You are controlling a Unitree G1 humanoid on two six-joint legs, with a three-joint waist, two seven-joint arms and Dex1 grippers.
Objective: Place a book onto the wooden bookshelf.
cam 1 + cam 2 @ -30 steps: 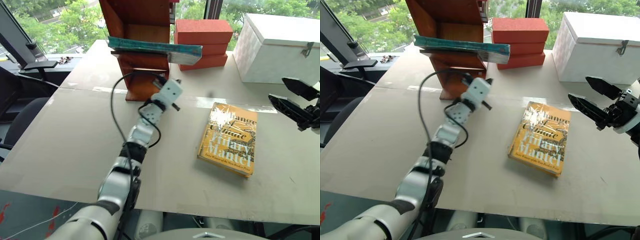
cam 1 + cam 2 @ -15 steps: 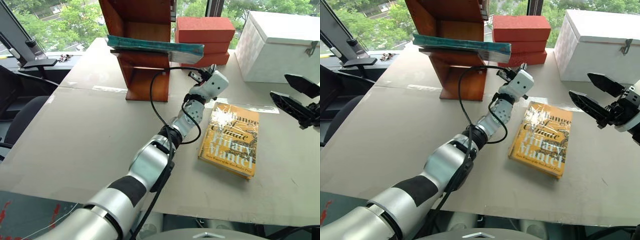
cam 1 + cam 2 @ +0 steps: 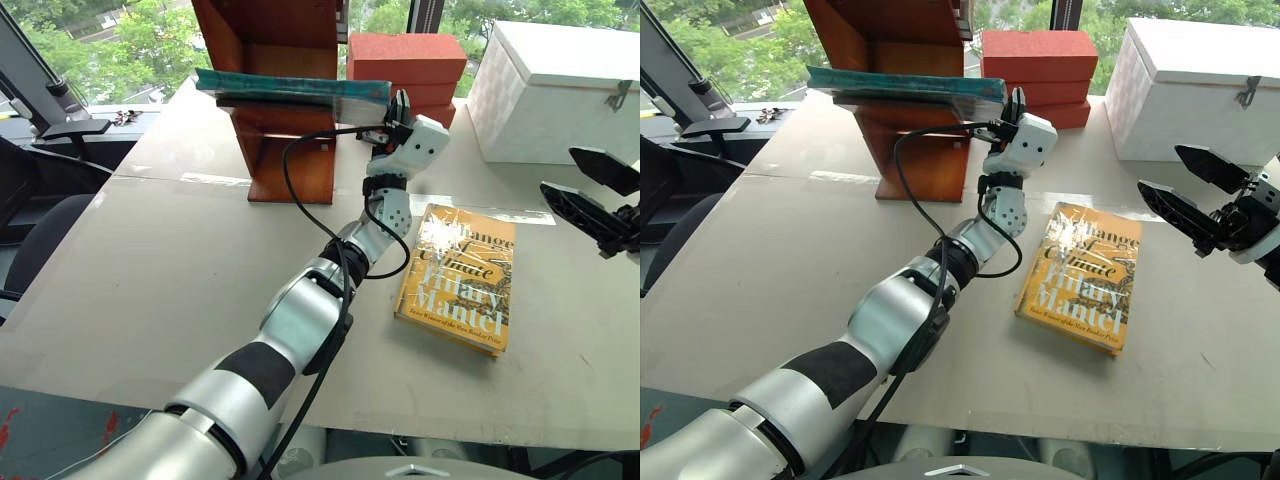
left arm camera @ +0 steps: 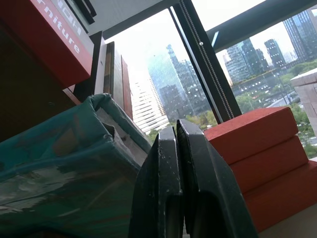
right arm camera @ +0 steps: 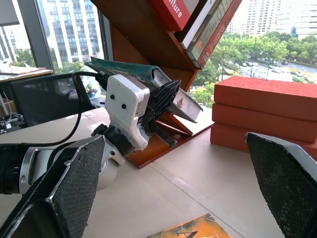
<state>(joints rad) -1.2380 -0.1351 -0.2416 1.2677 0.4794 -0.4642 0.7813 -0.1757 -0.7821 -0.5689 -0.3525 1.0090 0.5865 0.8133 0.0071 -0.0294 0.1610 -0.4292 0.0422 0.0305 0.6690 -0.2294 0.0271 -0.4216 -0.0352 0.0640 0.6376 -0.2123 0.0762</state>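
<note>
The book [image 3: 290,90], teal and plastic-wrapped, lies flat on the ledge of the wooden bookshelf [image 3: 292,165], its right end sticking out past the shelf's side. My left gripper [image 3: 399,104] is shut and empty, pointing upward with its fingers [image 4: 198,168] against that overhanging end [image 4: 74,168]. Far to the right, my right gripper [image 3: 560,170] hovers open above the table with nothing in it.
A yellow-orange book [image 3: 460,278] lies flat on the table [image 3: 150,260] between the arms. Stacked orange-red boxes [image 3: 405,62] stand right of the shelf, and a white chest [image 3: 560,90] at the back right. Upright books [image 5: 198,22] fill the shelf's upper level.
My left gripper has swung right from the shelf's base and risen to the book's overhanging end. The book has slid a little left along the ledge. The right arm stayed still.
</note>
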